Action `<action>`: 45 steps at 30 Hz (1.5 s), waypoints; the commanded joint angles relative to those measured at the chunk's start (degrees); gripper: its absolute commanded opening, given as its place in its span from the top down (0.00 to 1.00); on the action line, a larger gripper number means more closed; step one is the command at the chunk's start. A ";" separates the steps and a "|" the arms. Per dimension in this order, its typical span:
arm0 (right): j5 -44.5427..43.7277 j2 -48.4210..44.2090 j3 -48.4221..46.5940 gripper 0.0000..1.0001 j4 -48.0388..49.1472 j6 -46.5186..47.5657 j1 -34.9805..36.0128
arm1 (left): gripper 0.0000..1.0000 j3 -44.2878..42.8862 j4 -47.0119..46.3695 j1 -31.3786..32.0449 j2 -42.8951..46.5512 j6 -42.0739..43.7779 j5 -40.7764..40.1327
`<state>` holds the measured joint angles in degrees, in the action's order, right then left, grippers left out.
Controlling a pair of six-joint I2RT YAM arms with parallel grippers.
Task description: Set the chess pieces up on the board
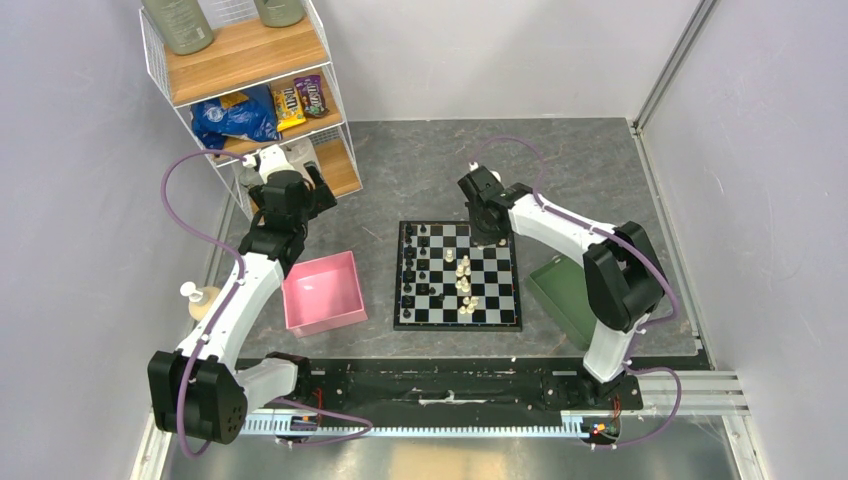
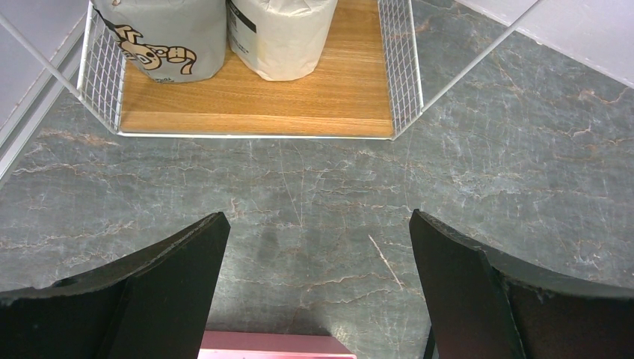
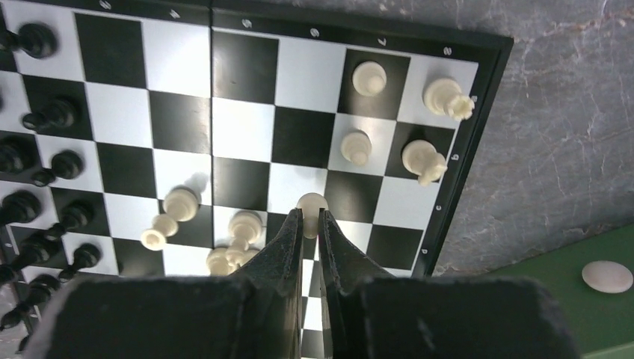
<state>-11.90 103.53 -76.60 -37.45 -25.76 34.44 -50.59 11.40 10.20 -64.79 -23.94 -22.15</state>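
Observation:
The board (image 1: 457, 326) lies mid-table, with black chess pieces (image 1: 415, 265) along its left columns and white ones (image 1: 465, 281) bunched near its middle. My right gripper (image 1: 491, 236) hangs over the board's far right part. In the right wrist view it (image 3: 309, 217) is shut on a white pawn (image 3: 311, 203) above the squares. Other white pieces (image 3: 356, 146) stand near the board's edge (image 3: 454, 187), and black ones (image 3: 45, 120) stand at the left. My left gripper (image 2: 318, 217) is open over bare grey table, holding nothing, close to the shelf (image 1: 272, 165).
A pink tray (image 1: 322, 292) sits left of the board, its rim (image 2: 269, 345) just under my left fingers. A green tray (image 1: 560, 290) lies right of the board and holds one white piece (image 3: 607, 275). The wire shelf (image 2: 254, 97) with sacks stands ahead of the left gripper.

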 commanded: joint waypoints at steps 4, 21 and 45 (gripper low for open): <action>-0.36 -3.26 3.62 0.86 0.40 -0.75 -1.32 | 0.00 0.31 -2.72 -0.18 0.55 -0.09 -0.18; 1.90 -0.54 3.68 0.83 1.81 -0.20 -3.11 | 0.00 0.40 -2.94 -0.18 0.29 -0.17 -0.17; 4.03 -2.87 1.01 0.60 -0.58 -0.41 -2.98 | 0.00 0.31 -2.81 -0.18 0.19 -0.08 -0.19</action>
<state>-9.61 104.14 -72.79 -37.01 -25.96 31.48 -50.37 11.35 10.20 -64.79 -23.94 -22.13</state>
